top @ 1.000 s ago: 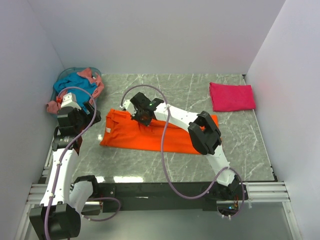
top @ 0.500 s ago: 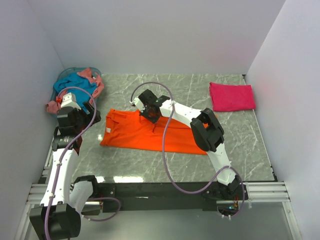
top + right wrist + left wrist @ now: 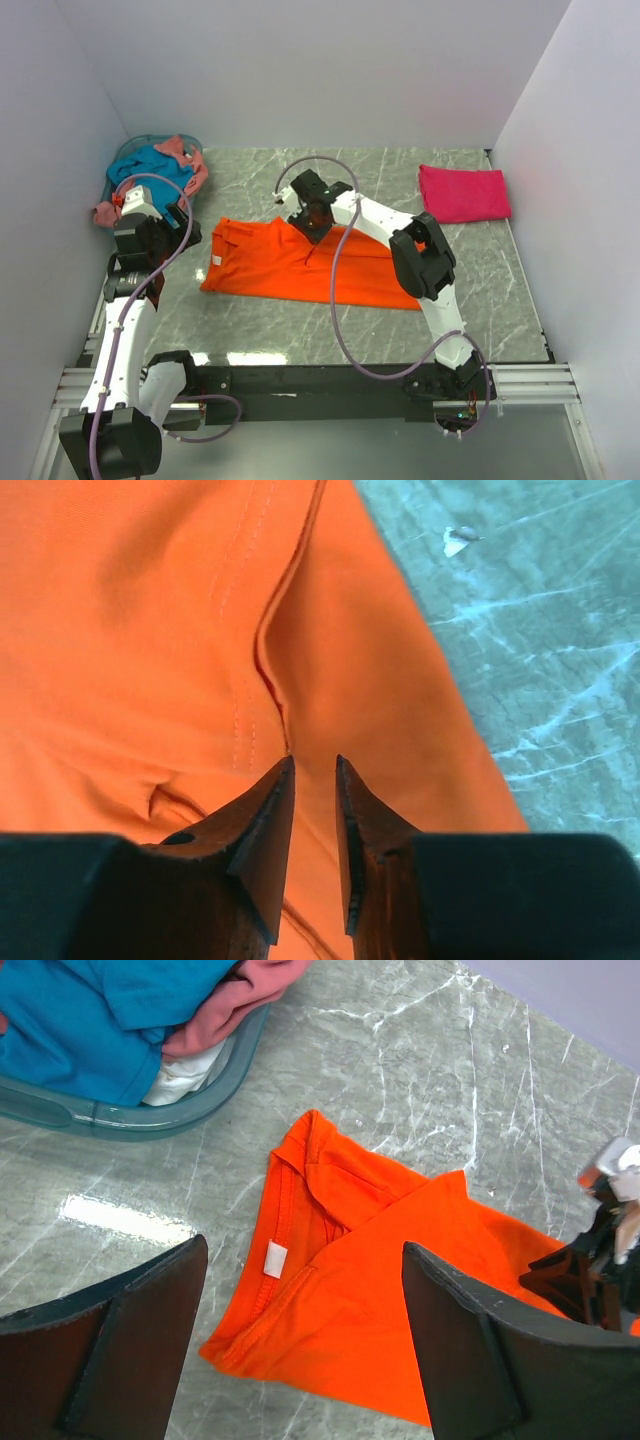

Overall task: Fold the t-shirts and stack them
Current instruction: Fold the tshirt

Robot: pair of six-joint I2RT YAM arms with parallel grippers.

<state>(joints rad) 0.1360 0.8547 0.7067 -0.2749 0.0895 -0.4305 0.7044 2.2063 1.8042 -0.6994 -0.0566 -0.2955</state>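
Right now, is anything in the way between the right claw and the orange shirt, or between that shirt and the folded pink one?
Nothing visible. The right gripper, fingertips slightly parted, is right at the orange t-shirt. Between it and the folded magenta t-shirt lies only table surface, though the right arm crosses the shirt's right end.

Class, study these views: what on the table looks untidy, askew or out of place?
The orange t-shirt lies in the middle only part folded, slanted, with a raised crease. At far left the teal t-shirt and salmon t-shirt spill over the basket rim. The magenta t-shirt is neatly folded.
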